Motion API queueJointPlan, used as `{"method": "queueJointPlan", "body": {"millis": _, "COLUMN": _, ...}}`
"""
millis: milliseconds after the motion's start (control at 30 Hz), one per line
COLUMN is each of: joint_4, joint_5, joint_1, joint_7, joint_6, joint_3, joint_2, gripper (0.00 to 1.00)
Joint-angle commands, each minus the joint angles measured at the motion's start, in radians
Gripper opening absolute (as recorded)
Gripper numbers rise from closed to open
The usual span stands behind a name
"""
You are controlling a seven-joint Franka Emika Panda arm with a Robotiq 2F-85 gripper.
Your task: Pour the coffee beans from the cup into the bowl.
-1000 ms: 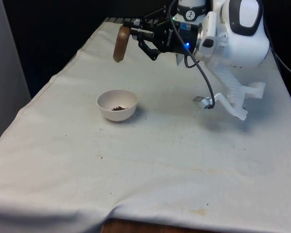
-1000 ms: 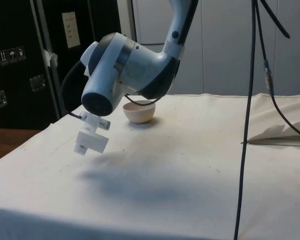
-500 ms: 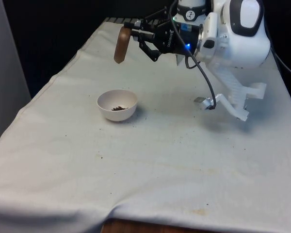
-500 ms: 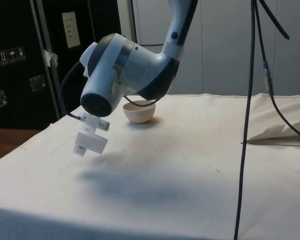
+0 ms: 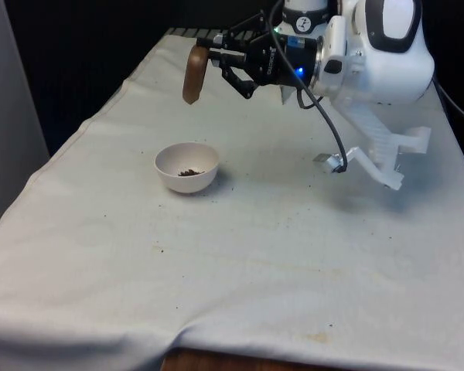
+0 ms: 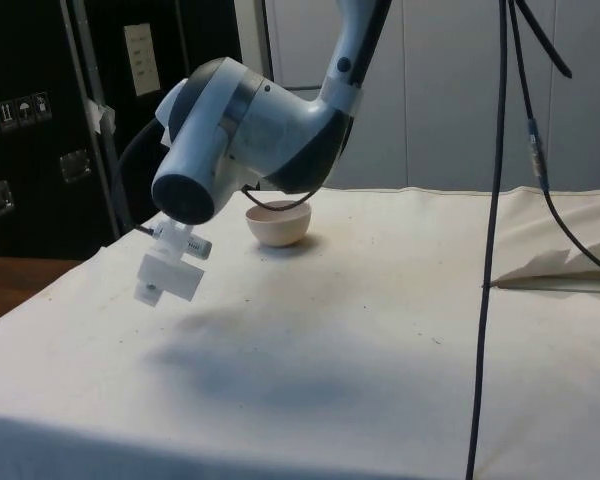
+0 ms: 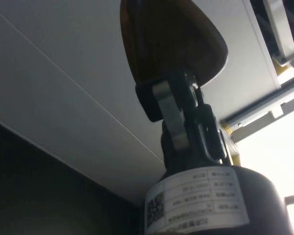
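Front view: the pincer (image 5: 209,52) is clamped on the brown cup (image 5: 192,73), held high with its mouth turned down, above and a little behind the white bowl (image 5: 187,167). Beans (image 5: 189,172) lie in the bowl and a few dark specks dot the table (image 5: 240,255) beside it. The pour looks about done, I'd say; the good move now is to turn the cup upright slowly and keep it over the bowl in case of stragglers.

Side view: the bowl (image 6: 278,222) sits on the cloth, half behind the arm.

Wrist view: one finger (image 7: 169,110) presses the cup (image 7: 171,39) wall.
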Motion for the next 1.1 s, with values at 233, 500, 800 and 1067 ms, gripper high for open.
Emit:
{"method": "queueJointPlan", "body": {"millis": 233, "joint_4": 0.007, "joint_5": 0.026, "joint_1": -0.012, "joint_7": -0.006, "joint_6": 0.042, "joint_3": 0.006, "joint_2": -0.029, "gripper": 0.01}}
{"method": "queueJointPlan", "body": {"millis": 500, "joint_4": 0.008, "joint_5": 0.042, "joint_1": -0.017, "joint_7": -0.008, "joint_6": 0.067, "joint_3": 0.006, "joint_2": -0.048, "gripper": 0.01}}
{"method": "queueJointPlan", "body": {"millis": 800, "joint_4": 0.01, "joint_5": 0.073, "joint_1": -0.023, "joint_7": -0.004, "joint_6": 0.112, "joint_3": 0.005, "joint_2": -0.064, "gripper": 0.01}}
{"method": "queueJointPlan", "body": {"millis": 1067, "joint_4": 0.015, "joint_5": 0.098, "joint_1": -0.033, "joint_7": 0.0, "joint_6": 0.152, "joint_3": 0.006, "joint_2": -0.068, "gripper": 0.01}}
